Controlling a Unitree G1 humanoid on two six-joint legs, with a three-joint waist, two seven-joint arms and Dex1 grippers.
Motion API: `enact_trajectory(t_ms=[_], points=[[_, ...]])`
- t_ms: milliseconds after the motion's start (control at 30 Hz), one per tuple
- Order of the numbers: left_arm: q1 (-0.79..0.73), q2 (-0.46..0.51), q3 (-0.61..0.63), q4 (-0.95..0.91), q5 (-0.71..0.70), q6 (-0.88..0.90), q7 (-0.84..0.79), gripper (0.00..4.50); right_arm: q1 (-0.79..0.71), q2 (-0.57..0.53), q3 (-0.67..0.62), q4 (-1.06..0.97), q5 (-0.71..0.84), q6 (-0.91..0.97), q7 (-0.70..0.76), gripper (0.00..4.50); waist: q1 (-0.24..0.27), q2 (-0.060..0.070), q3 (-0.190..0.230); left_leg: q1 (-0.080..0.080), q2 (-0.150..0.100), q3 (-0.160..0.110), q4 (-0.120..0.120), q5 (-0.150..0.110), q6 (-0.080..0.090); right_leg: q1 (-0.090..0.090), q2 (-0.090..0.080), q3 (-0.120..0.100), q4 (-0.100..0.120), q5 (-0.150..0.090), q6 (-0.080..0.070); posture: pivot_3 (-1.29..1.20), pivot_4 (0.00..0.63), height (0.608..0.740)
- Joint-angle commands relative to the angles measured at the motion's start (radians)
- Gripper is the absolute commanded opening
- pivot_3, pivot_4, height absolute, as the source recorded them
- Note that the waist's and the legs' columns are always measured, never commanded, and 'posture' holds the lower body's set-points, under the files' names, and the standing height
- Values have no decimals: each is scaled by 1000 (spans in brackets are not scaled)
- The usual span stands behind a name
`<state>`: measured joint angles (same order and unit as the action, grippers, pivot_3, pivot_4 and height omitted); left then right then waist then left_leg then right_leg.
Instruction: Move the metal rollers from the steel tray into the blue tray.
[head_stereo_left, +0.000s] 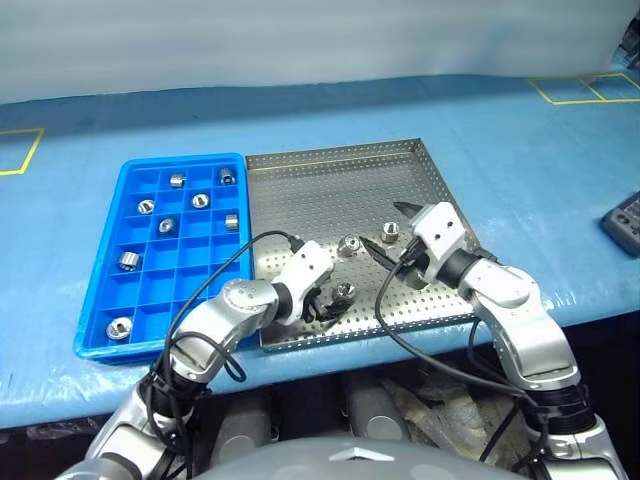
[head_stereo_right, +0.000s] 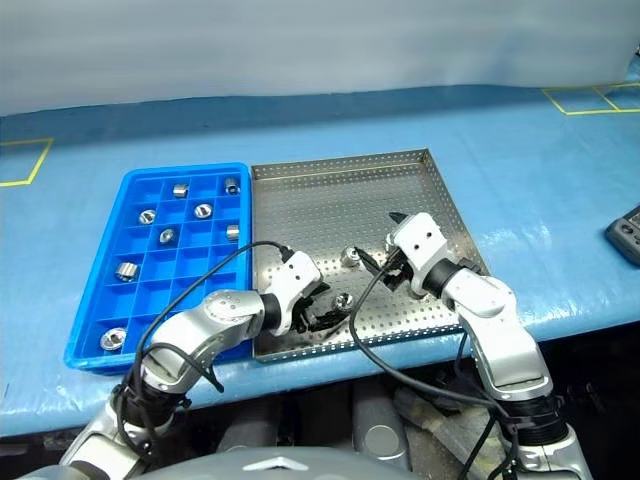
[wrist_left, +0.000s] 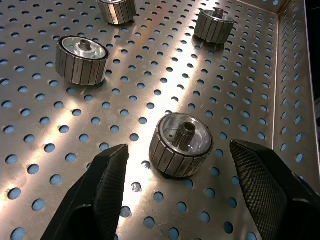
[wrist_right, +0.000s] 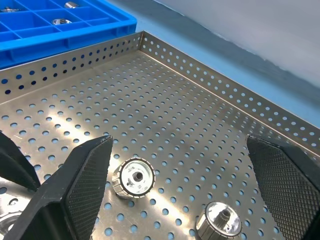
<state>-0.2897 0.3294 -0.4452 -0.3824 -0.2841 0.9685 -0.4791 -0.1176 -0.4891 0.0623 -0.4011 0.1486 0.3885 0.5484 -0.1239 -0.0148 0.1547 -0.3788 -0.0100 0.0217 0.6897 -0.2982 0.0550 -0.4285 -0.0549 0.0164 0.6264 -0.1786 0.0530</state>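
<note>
The steel tray (head_stereo_left: 300, 185) lies in the middle of the blue table, with the blue tray (head_stereo_left: 100, 300) against its left side. My left gripper (wrist_left: 177, 147) is open and low over the steel tray's near edge. One metal roller (wrist_left: 181, 144) stands between its fingers, touching neither. More rollers (wrist_left: 81, 59) stand further in on the perforated floor. My right gripper (wrist_right: 178, 145) hovers open over the tray's right part, with two rollers (wrist_right: 133, 178) below it. Several rollers (head_stereo_left: 130, 261) sit in the blue tray's compartments.
A dark device (head_stereo_left: 625, 222) lies at the table's right edge. Yellow tape marks (head_stereo_left: 585, 88) show at the far right and far left. Black cables (head_stereo_left: 225, 270) loop from both wrists, over the steel tray's near edge and the blue tray's near right corner.
</note>
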Motion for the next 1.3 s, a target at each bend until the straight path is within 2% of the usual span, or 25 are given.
enact_trajectory(t_ms=[33,433,533,600,733,867,1167,1300], points=[[-17,-10,-13,15,20,-17,5,3531,-15,5,-11,-30,11,-27,4,4500,0,0,0,0,0,0,0,0,0,0,0,0,0,0,0,-255,150,740],[-27,-30,-18,80,24,-39,-10,3531,-18,17,-9,-32,11,-41,11,4500,1,0,0,0,0,0,0,0,0,0,0,0,0,0,0,-254,150,740],[-32,-41,-11,93,27,-34,-3,2950,-21,20,-10,-33,11,-44,12,4500,1,0,0,0,0,0,0,0,0,0,0,0,0,1,1,-254,150,740],[-32,-42,-11,94,32,-33,-1,2355,-22,21,-10,-34,11,-44,12,4500,1,0,0,0,0,0,0,0,0,0,0,0,0,1,1,-254,150,740],[-33,-43,-1,95,37,-26,1,2355,-23,23,-12,-33,10,-48,12,4500,1,0,0,0,0,0,0,0,0,0,0,0,0,1,2,-254,150,740],[-32,-43,8,97,43,-22,5,1676,-28,28,-9,-28,8,-52,12,4500,0,0,0,0,0,0,0,0,0,0,0,0,0,1,2,-249,150,740],[-32,-54,51,95,49,-19,33,1676,-38,33,-3,-18,5,-61,15,4500,2,0,0,0,0,0,0,0,0,0,0,1,0,3,4,-240,150,740],[-26,-83,133,56,39,-33,83,1676,-40,33,3,-18,13,-61,27,4500,2,0,0,0,0,1,1,0,0,0,0,1,0,3,4,-236,150,740]])
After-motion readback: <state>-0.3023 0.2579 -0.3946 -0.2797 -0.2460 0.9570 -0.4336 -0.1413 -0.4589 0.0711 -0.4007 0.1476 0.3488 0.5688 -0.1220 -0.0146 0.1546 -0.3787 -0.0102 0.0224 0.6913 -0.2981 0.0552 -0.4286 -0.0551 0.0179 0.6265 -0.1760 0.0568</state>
